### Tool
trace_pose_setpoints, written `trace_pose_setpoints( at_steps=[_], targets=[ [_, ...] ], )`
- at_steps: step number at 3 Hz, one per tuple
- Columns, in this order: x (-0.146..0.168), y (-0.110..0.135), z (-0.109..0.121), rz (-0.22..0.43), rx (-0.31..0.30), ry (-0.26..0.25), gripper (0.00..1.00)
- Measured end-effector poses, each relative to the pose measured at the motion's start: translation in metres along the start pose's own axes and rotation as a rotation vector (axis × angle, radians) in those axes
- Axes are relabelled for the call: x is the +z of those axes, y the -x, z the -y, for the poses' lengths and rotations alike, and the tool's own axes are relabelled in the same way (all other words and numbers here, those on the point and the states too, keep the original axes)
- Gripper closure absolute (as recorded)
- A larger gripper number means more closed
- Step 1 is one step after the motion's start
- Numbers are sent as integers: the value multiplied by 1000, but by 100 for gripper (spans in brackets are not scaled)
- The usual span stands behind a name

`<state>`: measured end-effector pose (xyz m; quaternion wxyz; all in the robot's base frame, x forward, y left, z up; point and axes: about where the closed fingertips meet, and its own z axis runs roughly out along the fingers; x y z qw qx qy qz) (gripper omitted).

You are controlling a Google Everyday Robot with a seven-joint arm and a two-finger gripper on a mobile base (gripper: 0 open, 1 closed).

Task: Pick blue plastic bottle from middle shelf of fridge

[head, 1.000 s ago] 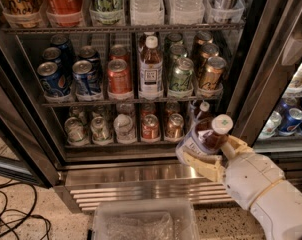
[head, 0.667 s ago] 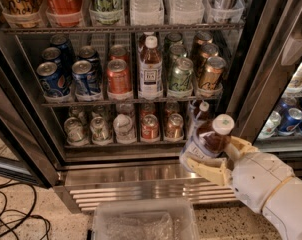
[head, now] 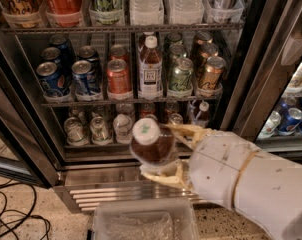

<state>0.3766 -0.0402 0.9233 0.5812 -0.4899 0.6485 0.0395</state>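
Gripper [head: 158, 153] is low in front of the fridge [head: 243, 74]. Its fingers [head: 166, 177] are clamped around the blue plastic bottle [head: 147, 134], which is tilted and outside the cabinet. A similar bottle [head: 150, 69] stands on the middle shelf [head: 91, 103]. Judgement: pick essentially complete, only withdrawal left.

Speckled tan floor [head: 66, 223] carries a clear rectangular plastic bin [head: 141, 225]; loose black cables [head: 16, 209] lie left of the bin. Above the bin, the cream two-finger gripper [head: 158, 153] clasps a white-capped blue plastic bottle [head: 150, 145].
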Motion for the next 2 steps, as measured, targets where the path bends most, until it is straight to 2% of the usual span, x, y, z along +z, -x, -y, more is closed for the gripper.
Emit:
trace_pose_setpoints(
  at_steps=[1, 2],
  targets=[
    [1, 13, -21, 25, -12, 77, 100],
    [1, 13, -21, 25, -12, 77, 100]
  ],
)
